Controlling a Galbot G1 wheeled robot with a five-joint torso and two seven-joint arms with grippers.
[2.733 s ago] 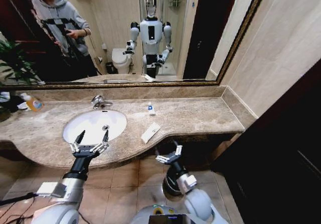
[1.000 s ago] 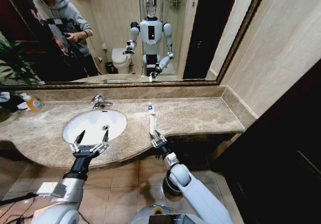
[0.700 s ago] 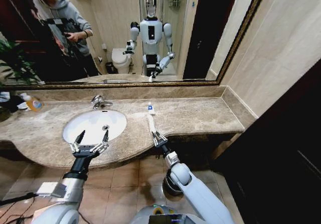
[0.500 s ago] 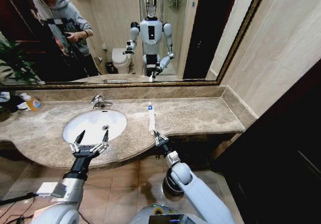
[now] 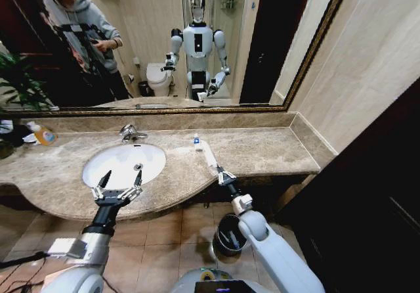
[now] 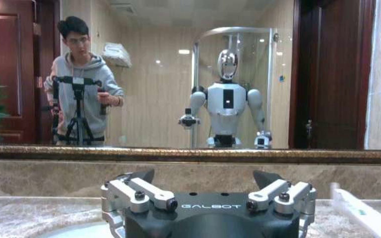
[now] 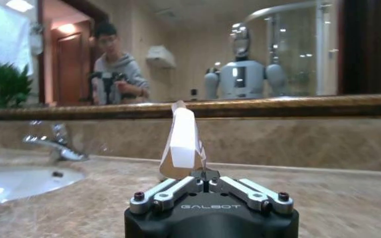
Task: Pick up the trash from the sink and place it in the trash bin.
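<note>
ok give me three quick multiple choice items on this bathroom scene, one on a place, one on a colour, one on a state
1. Where is the trash bin?
A. on the floor under the counter edge
B. in the sink
C. on the counter

2. What colour is the packet?
A. red
B. white
C. black

3. How is the left tool?
A. shut on a tube
B. shut on the faucet
C. open over the sink

Answers: 1 A, it stands on the tiles beside the right arm. 2 B, white in the right tool. 3 C, its fingers are spread and hold nothing.

The trash bin point(image 5: 230, 234) sits almost fully in view beside the right arm, and the tiny tube's point(image 5: 196, 140) label is too small to read.
</note>
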